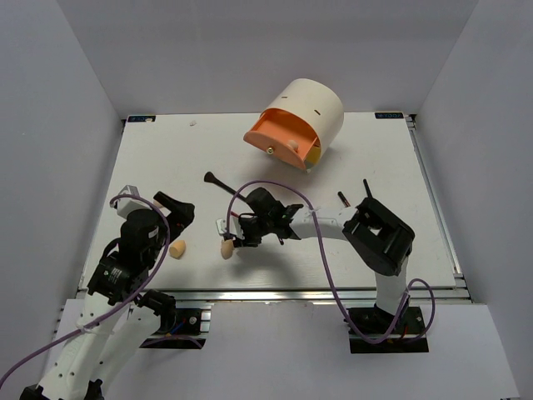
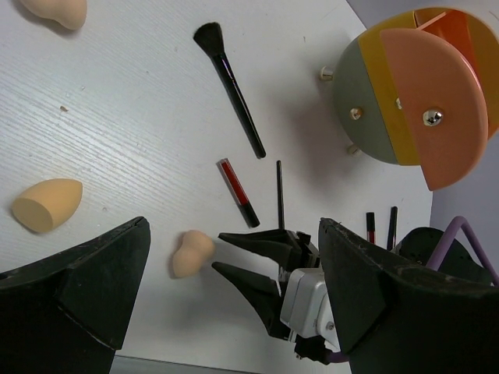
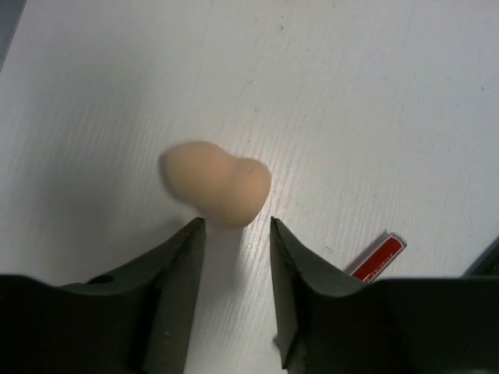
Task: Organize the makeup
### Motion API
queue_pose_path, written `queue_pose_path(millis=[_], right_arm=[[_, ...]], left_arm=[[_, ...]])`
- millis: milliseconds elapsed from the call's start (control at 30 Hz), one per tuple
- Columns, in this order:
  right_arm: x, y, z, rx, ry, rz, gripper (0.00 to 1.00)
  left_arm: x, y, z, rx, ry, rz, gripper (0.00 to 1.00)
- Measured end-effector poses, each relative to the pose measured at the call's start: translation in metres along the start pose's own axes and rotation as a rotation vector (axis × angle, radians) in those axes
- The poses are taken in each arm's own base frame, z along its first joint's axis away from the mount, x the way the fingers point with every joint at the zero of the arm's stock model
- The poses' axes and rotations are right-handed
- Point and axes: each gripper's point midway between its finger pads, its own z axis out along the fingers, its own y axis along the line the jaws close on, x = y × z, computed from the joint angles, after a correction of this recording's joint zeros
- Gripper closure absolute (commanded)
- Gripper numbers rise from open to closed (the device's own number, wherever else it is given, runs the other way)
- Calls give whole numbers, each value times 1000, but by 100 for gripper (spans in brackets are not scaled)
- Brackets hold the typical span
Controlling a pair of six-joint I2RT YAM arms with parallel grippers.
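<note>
A beige sponge (image 3: 217, 183) lies on the white table, blurred, just ahead of my right gripper's (image 3: 234, 226) tips. The jaws stand apart on either side of its near end and do not clamp it. From above, this sponge (image 1: 226, 248) sits left of the right gripper (image 1: 241, 237). A second sponge (image 1: 176, 248) lies near my left gripper (image 1: 176, 210), which is wide open and empty. The left wrist view shows two other sponges (image 2: 47, 204) (image 2: 54, 12), a black brush (image 2: 230, 78), a red-and-black stick (image 2: 238, 191) and a slim black stick (image 2: 279, 195).
The cream cylindrical case (image 1: 296, 125) with its orange drawer swung out stands at the back centre. Two short sticks (image 1: 343, 198) (image 1: 366, 190) lie by the right arm's elbow. A purple cable (image 1: 321, 250) loops over the right arm.
</note>
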Motion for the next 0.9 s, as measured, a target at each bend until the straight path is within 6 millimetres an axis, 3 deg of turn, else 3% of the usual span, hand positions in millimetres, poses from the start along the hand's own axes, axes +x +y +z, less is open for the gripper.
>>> queue_pose_path(millis=[67,133,367,467,600,733,800,900], right_arm=[[3,2,3,-6,3,16,67],[7,5,6,-14,11,27,68],[12,9,7,-26,23,58,37],[9,7,8,-16,12,85,29],[-22,-15,8,39,-41,196,26],[-78,-54,15,146,-144,334,25],[-93,-58,21,174,-172,429,25],[-96,-46,38,186,-155,585,25]], left_arm=[[0,0,0,-1,1,-1,2],[1,1,1,-3,2,-4,2],[15,13,9,-36,31,0,2],[16,13,9,-37,33,-3,2],[16,14,9,-41,33,-5,2],[15,20,8,-65,24,-10,2],[10,22,4,-78,7,-14,2],[-9,16,-8,-63,-55,-39,3]])
